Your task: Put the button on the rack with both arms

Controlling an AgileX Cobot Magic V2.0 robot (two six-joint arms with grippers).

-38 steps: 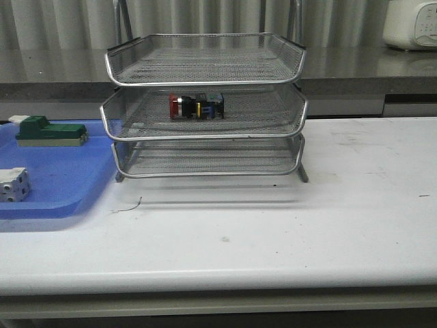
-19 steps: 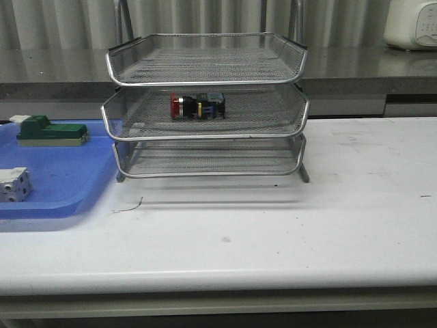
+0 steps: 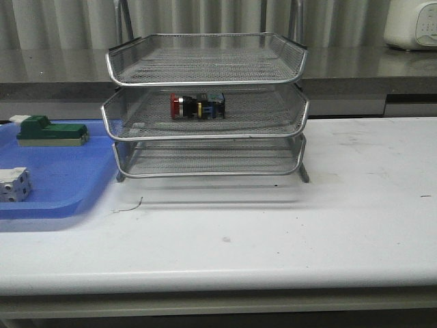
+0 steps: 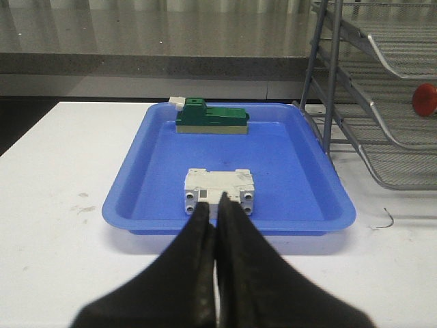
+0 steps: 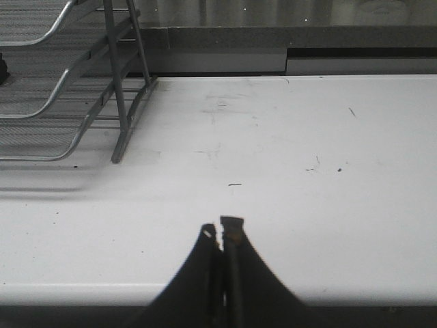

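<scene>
The button (image 3: 196, 106), red head to the left and black body with blue and yellow parts, lies on its side on the middle tier of the silver wire-mesh rack (image 3: 205, 137). Its red head (image 4: 425, 100) also shows in the left wrist view, on the rack's (image 4: 382, 75) middle tier. Neither arm appears in the front view. My left gripper (image 4: 213, 203) is shut and holds nothing, hanging at the near edge of the blue tray. Over bare table, my right gripper (image 5: 222, 227) is shut and holds nothing, with the rack (image 5: 82, 82) off to one side.
A flat blue tray (image 3: 68, 198) lies left of the rack, holding a green-and-beige block (image 3: 52, 131) and a white terminal block (image 3: 13, 184). A thin wire scrap (image 3: 128, 205) lies on the white table. A grey counter runs behind the table.
The rack's tiers and the button sit a few pixels further right than one second ago; no change over the last half second.
</scene>
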